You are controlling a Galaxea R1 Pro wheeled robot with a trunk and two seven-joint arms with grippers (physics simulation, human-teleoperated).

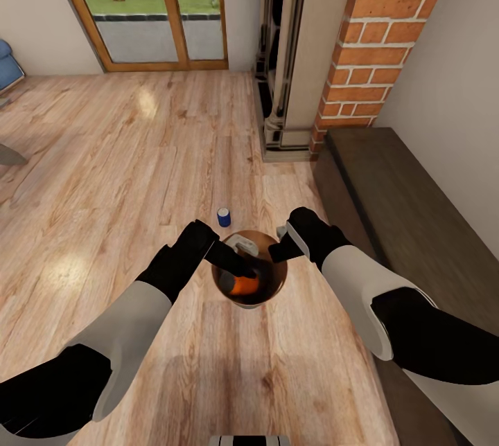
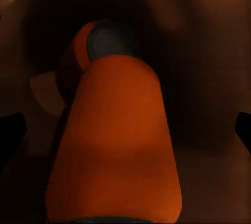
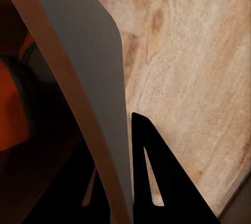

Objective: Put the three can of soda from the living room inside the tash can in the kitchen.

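Right gripper (image 1: 281, 244) is seen clamped over the tash can (image 1: 272, 288) wall at lower centre, probably to steady it. Left gripper (image 1: 239, 262) is sunk inside; its opening cannot be judged. Two orange cans (image 2: 112, 145) are counted inside, one blue can (image 1: 223, 217) on the floor just above.

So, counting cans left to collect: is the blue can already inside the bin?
No, the blue can stands on the wood floor just beyond the bin.
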